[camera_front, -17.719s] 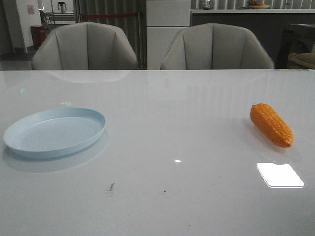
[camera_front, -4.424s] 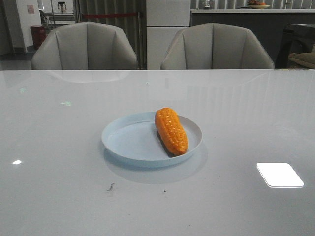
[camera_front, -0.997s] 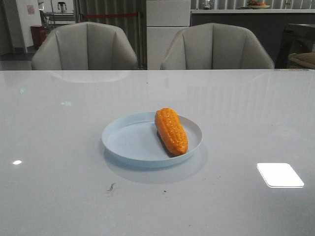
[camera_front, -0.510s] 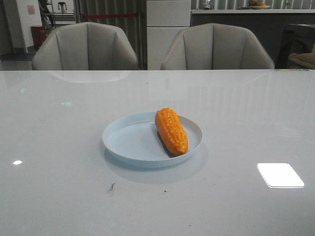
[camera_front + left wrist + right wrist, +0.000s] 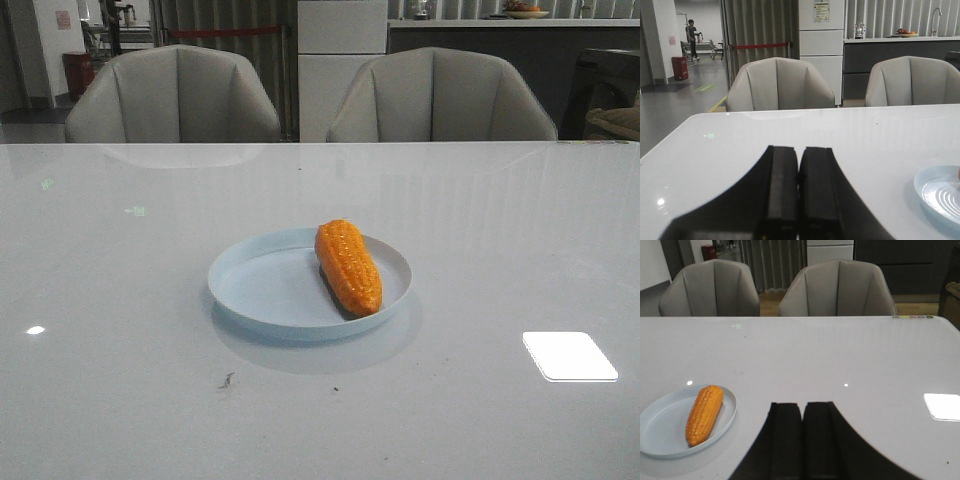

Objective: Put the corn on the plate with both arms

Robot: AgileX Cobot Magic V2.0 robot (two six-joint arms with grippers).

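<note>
The orange corn (image 5: pixel 348 266) lies on the right half of the pale blue plate (image 5: pixel 260 290), which sits at the middle of the white table. In the right wrist view the corn (image 5: pixel 704 414) lies on the plate (image 5: pixel 660 427), off to the side of my right gripper (image 5: pixel 802 406), which is shut and empty. My left gripper (image 5: pixel 799 151) is shut and empty over bare table, with the plate's rim (image 5: pixel 932 192) off to its side. Neither arm shows in the front view.
Two grey chairs (image 5: pixel 172 95) (image 5: pixel 440 97) stand behind the table's far edge. A bright light patch (image 5: pixel 568 356) reflects on the table at the front right. A small dark mark (image 5: pixel 227 380) lies on the table in front of the plate.
Long before, the plate sat at the left and the corn lay on the table at the right. Over the last second nothing on the table has moved.
</note>
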